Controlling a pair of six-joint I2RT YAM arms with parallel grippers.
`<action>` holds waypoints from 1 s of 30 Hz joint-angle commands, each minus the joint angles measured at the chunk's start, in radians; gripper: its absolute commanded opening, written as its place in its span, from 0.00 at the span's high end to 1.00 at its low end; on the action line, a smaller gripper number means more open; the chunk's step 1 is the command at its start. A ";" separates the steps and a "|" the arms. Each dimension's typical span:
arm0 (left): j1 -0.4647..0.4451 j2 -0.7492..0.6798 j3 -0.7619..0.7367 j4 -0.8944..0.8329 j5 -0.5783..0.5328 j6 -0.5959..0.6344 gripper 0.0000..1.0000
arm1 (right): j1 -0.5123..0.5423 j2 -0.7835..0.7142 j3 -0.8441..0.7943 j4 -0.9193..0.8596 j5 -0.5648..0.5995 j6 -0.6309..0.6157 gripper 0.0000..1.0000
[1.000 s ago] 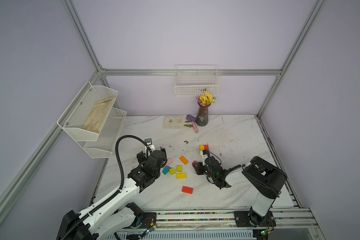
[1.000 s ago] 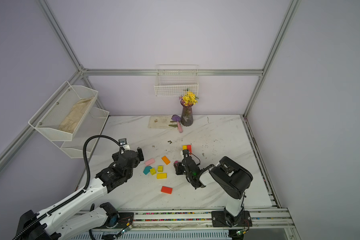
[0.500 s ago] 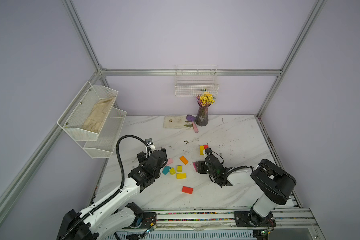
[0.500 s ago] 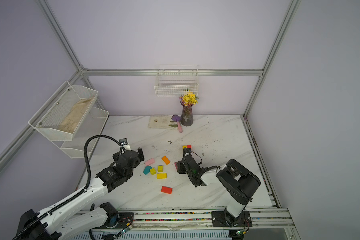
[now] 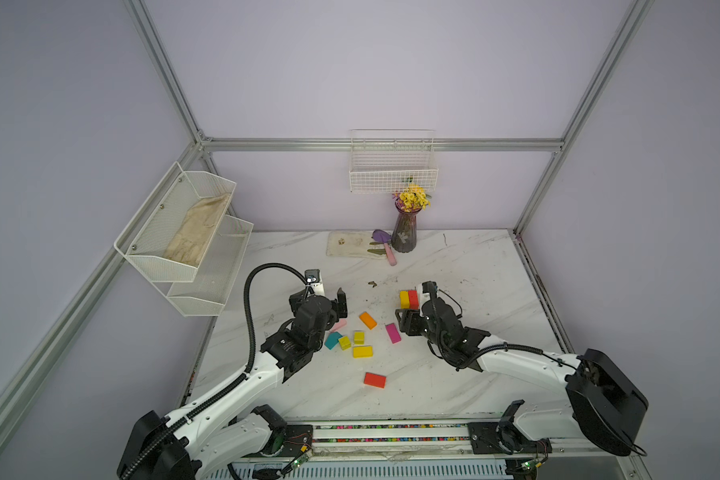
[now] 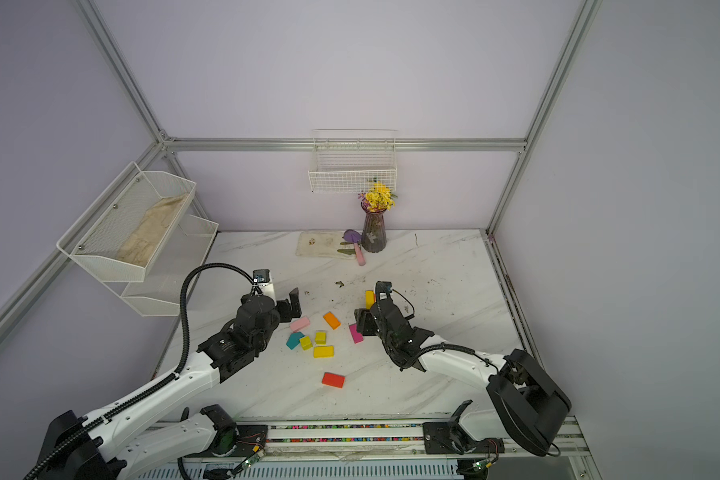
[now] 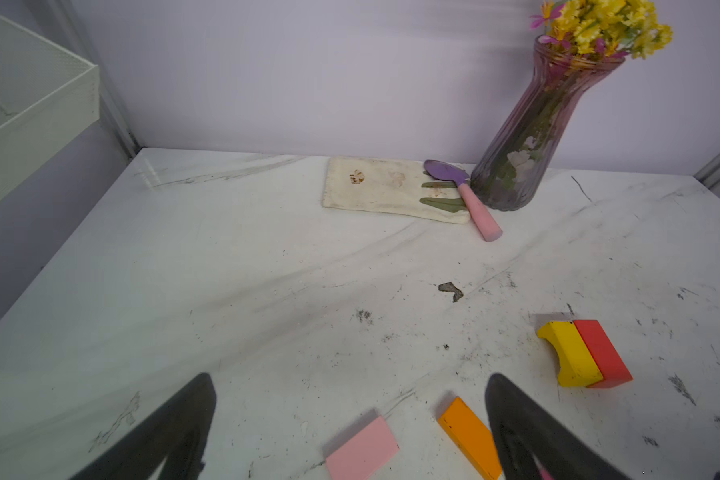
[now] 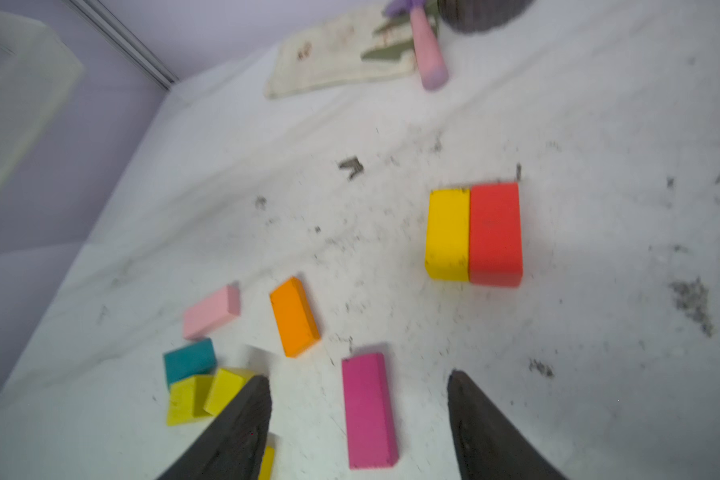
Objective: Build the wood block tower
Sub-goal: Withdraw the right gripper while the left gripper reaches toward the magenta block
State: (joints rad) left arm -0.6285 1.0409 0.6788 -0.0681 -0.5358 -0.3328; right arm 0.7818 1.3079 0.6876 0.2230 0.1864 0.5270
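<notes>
Since only two wood blocks stand joined, the tower is judged barely begun: a yellow block and a red block sit side by side, touching, on the table, towards the right of the block field in both top views.

The right gripper has its jaws partly apart and grips nothing. A magenta block lies flat on the table in the gap between its fingers, touching neither. The left gripper is spread fully wide and empty, well above a pink block, with an orange block just beside one finger.

The remaining stock lies loose and well apart from the base: a teal piece, yellow cubes, a yellow brick and a red brick nearest the front rail.

The step in hand appears to be selection of the next course, the magenta block being the likely candidate. The next move calls for the right gripper to draw away from that block and the left gripper to move in to the blocks, without nudging the yellow and red pair apart.
</notes>
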 commanded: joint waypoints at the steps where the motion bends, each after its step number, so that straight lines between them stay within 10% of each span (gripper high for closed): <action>1: 0.003 0.051 0.063 0.048 0.208 0.096 0.00 | -0.025 -0.064 0.076 -0.003 0.120 -0.079 0.27; 10: -0.001 0.238 0.160 0.029 0.635 0.227 0.12 | -0.279 -0.201 -0.094 0.129 0.241 -0.166 0.20; 30: -0.091 0.483 0.325 -0.124 0.768 0.329 0.14 | -0.374 -0.136 -0.167 0.177 0.272 -0.116 0.19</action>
State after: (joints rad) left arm -0.6987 1.4876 0.8921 -0.1513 0.2066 -0.0513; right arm 0.4122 1.1625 0.5003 0.3779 0.4553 0.4053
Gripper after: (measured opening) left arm 0.861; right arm 0.809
